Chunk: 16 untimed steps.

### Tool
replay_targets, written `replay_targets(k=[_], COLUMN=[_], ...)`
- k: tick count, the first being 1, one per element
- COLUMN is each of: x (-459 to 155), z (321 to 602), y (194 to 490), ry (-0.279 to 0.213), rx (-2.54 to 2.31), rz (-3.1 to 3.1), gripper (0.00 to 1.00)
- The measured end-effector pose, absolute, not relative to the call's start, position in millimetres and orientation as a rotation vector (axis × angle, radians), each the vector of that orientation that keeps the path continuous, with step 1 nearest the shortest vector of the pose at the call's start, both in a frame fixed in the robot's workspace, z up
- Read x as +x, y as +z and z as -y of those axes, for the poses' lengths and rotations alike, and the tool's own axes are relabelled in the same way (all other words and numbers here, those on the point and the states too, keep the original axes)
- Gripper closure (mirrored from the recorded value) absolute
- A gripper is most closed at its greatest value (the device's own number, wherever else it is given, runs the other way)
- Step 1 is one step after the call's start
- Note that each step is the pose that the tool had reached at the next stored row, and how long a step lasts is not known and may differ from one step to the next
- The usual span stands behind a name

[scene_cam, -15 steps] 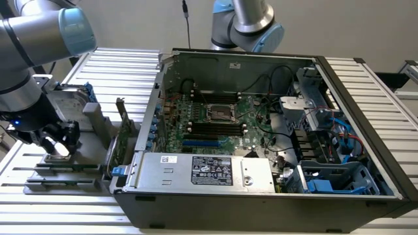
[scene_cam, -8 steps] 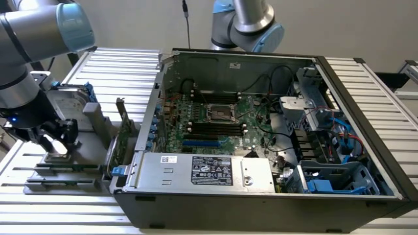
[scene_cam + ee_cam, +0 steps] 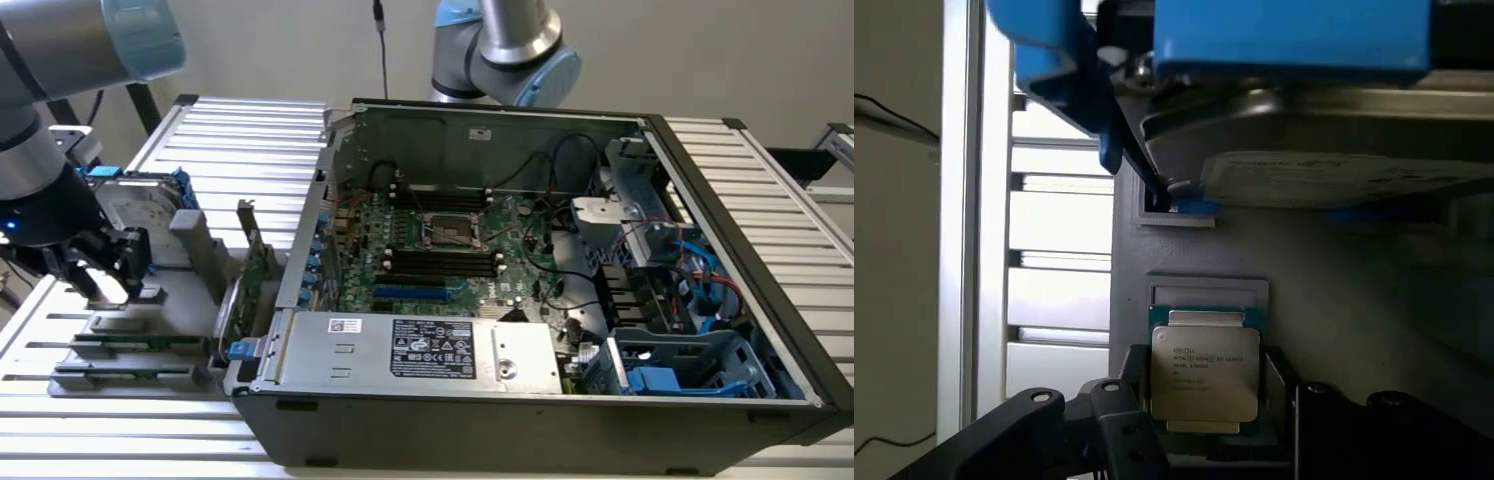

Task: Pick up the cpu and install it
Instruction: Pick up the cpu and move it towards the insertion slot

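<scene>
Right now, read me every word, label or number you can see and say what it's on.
Nothing reads clearly enough to quote.
cpu: printed lines on its metal top, too blurred to read.
power supply: black label and white sticker, print too small to read.
hard drive: pale label, unreadable.

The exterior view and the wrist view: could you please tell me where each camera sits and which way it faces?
Exterior view: off the arm, raised, looking down obliquely at the open computer case on the slatted table; the arm and gripper show at the exterior view's left.
Wrist view: on the wrist, looking along the gripper at the cpu held above the grey fixture; gripper fingers flank the cpu.
Shared: the gripper, the fixture, the hard drive with blue rails.
</scene>
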State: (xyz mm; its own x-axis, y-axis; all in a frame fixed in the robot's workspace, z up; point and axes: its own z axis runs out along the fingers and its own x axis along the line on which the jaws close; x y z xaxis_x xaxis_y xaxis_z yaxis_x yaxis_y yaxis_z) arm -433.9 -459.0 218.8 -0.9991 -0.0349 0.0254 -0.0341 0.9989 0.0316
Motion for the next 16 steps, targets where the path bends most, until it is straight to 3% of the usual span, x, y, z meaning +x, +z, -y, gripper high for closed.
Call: replay_targets(k=[16], x=[-430.0], z=[458.9], y=[291.5], ry=[-0.049], rx=[0.054], rz=[3.109], gripper=[0.45])
